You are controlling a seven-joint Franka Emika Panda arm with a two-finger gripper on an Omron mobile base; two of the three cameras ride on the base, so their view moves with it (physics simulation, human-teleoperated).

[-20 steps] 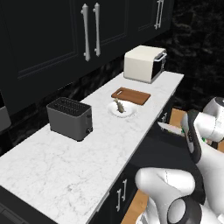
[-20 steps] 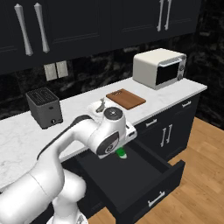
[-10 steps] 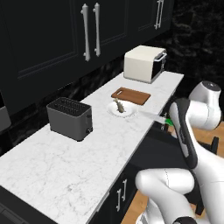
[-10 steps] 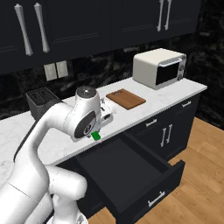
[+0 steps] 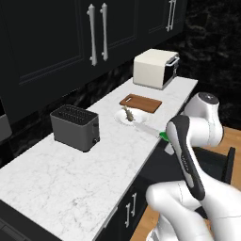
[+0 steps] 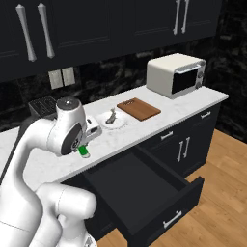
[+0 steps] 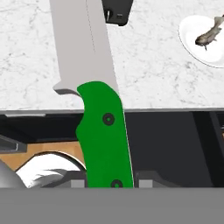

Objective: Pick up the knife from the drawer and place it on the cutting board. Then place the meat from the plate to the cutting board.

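Knife [image 7: 94,92], smooth green handle and flat pale blade, is clamped in the gripper [image 7: 109,181] above the marble counter's [image 5: 70,179] front edge; its tip is cut off at 12 o'clock in the hand view. Grey-brown meat [image 7: 210,34] lies on the round white plate [image 7: 192,41] at 2 o'clock, partly cropped. Below, the black drawer [image 6: 144,188] stands open.

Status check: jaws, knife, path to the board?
Gripper shut on knife, above counter edge. Board bare, plate with meat before it.
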